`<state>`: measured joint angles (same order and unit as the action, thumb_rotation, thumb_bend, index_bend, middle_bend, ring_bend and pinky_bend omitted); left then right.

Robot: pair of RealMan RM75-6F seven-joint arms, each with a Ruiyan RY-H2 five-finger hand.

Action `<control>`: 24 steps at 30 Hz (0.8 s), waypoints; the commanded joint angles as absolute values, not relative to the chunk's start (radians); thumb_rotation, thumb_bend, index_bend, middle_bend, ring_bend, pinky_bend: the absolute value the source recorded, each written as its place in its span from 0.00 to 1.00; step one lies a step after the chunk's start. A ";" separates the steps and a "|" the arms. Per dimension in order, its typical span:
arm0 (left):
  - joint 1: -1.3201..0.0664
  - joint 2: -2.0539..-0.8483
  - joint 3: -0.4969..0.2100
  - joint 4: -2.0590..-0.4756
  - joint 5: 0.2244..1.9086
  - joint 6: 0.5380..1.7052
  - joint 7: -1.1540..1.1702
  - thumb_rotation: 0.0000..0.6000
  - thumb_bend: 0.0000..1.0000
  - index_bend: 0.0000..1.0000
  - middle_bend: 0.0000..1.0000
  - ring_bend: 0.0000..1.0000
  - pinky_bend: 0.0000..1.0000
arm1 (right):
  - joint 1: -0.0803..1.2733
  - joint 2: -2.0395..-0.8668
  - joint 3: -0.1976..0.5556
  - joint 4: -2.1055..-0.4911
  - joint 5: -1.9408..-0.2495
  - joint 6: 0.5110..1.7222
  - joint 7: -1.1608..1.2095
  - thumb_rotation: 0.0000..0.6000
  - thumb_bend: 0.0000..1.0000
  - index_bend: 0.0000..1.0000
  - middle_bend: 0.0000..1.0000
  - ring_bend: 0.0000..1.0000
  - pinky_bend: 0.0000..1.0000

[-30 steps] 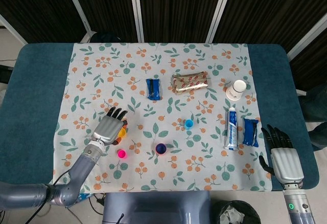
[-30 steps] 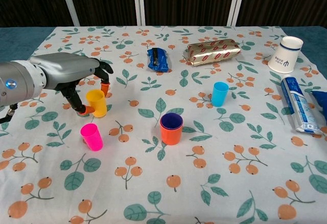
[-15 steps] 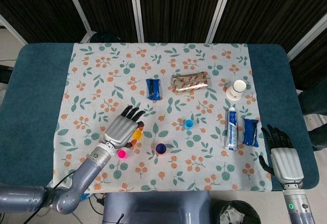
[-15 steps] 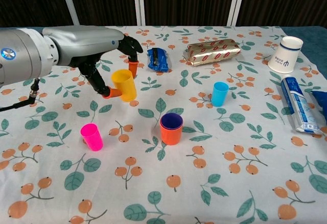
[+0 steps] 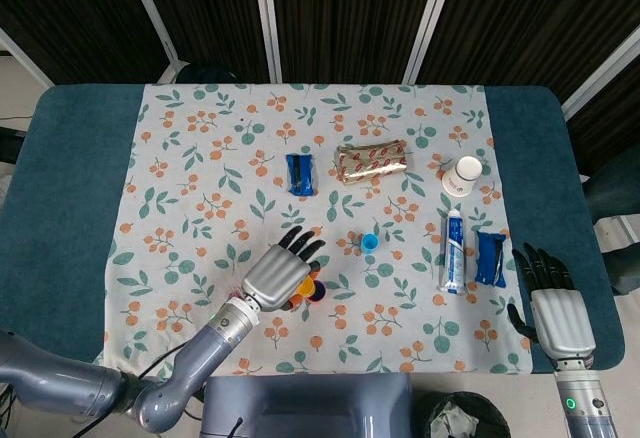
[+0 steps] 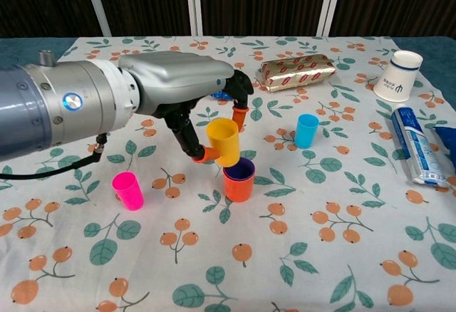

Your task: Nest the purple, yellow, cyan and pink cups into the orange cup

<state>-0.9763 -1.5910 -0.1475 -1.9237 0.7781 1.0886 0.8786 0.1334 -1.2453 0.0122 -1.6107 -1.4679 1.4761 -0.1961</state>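
Note:
My left hand (image 6: 187,92) pinches the yellow cup (image 6: 224,141) and holds it tilted just above the orange cup (image 6: 239,184). The purple cup (image 6: 240,169) sits nested inside the orange one. A pink cup (image 6: 128,190) stands upright to the left, and a cyan cup (image 6: 307,130) stands to the right. In the head view the left hand (image 5: 280,276) covers most of the pink cup, while the cyan cup (image 5: 369,242) shows clear of it. My right hand (image 5: 549,303) hovers at the table's right front edge, fingers apart, holding nothing.
A gold packet (image 6: 296,70) lies at the back, with a blue packet (image 5: 300,173) to its left. At the right are a white paper cup (image 6: 399,75), a toothpaste tube (image 6: 417,147) and another blue packet (image 5: 489,258).
The left hand has lifted the yellow cup from the left side and carried it right, to just over the orange cup. The right hand has not moved.

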 commanded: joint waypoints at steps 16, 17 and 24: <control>-1.018 -1.702 -0.135 -1.836 0.770 1.132 0.923 1.00 0.31 0.50 0.11 0.00 0.04 | 0.124 -1.236 0.026 -1.611 -1.471 1.479 -0.178 1.00 0.45 0.02 0.00 0.02 0.12; -1.018 -1.704 -0.135 -1.835 0.769 1.133 0.924 1.00 0.31 0.50 0.11 0.00 0.04 | 0.124 -1.236 0.026 -1.611 -1.472 1.479 -0.178 1.00 0.45 0.02 0.00 0.02 0.11; -1.027 -1.700 -0.117 -1.834 0.732 1.139 0.966 1.00 0.21 0.24 0.07 0.00 0.03 | 0.123 -1.236 0.027 -1.610 -1.472 1.473 -0.181 1.00 0.45 0.02 0.00 0.02 0.11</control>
